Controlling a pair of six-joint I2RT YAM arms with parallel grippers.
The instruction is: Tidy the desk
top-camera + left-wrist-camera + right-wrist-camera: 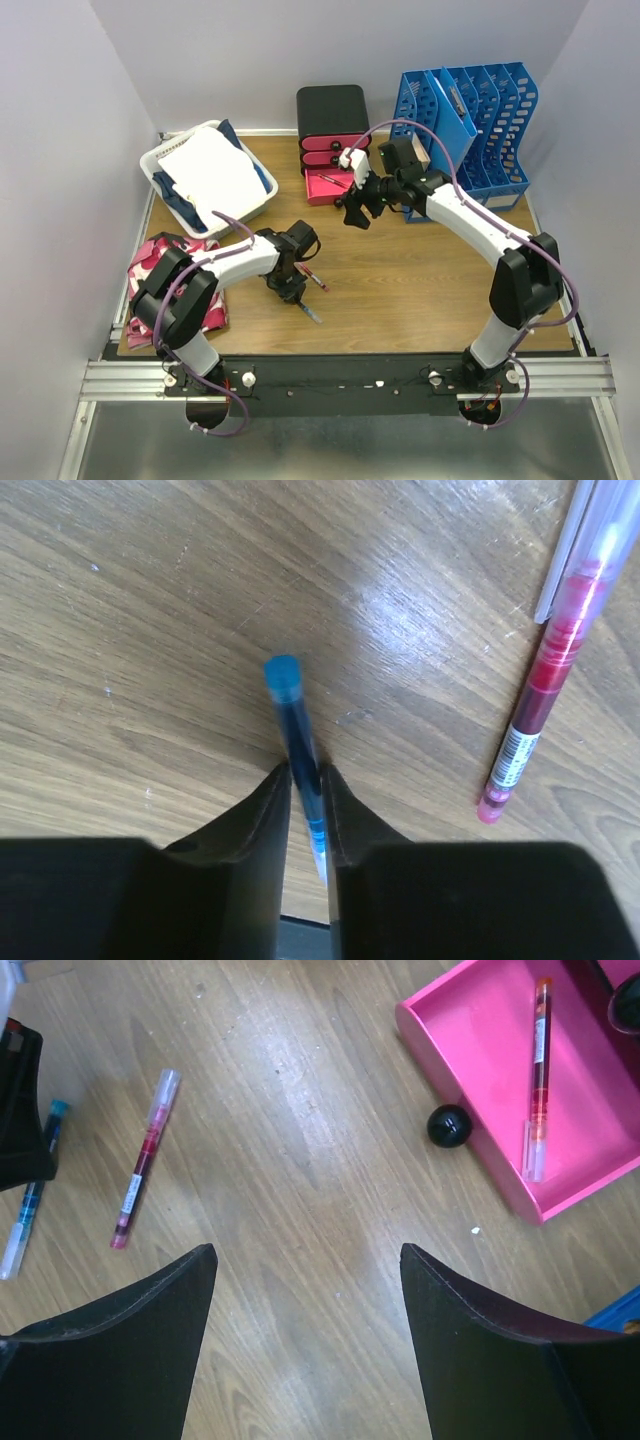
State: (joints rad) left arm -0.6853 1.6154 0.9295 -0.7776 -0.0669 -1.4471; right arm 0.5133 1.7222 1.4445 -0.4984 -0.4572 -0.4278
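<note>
Desk [420, 290] fills the overhead view, brown wood grain under both arms. Left gripper [292, 292] hangs low over it, a blue pen [311, 314] poking out on its near side and a red pen [316, 279] just beside it on the right. Right gripper [355, 212] sits just in front of an open pink drawer [325, 188] of the black drawer unit [332, 105]; a blue file rack [490, 110] stands off to its right, a white basket [152, 166] well to its left.

From the left wrist, both fingers [265, 820] press against the blue pen [295, 730] from either side – jaws narrow, pinching its barrel while it lies on the wood. Its blue end points ahead of the tips. The red pen [545, 690] lies apart to the right.

From the right wrist, the fingers [150, 1330] stand wide with nothing between them – only bare desk [300, 1140]. Ahead and to the right lies the pink drawer [480, 1040], holding an orange-capped pen [540, 1070], its black knob [449, 1125] facing the gripper. Ahead and to the left lie the red pen [145, 1160] and the blue pen [30, 1205].
</note>
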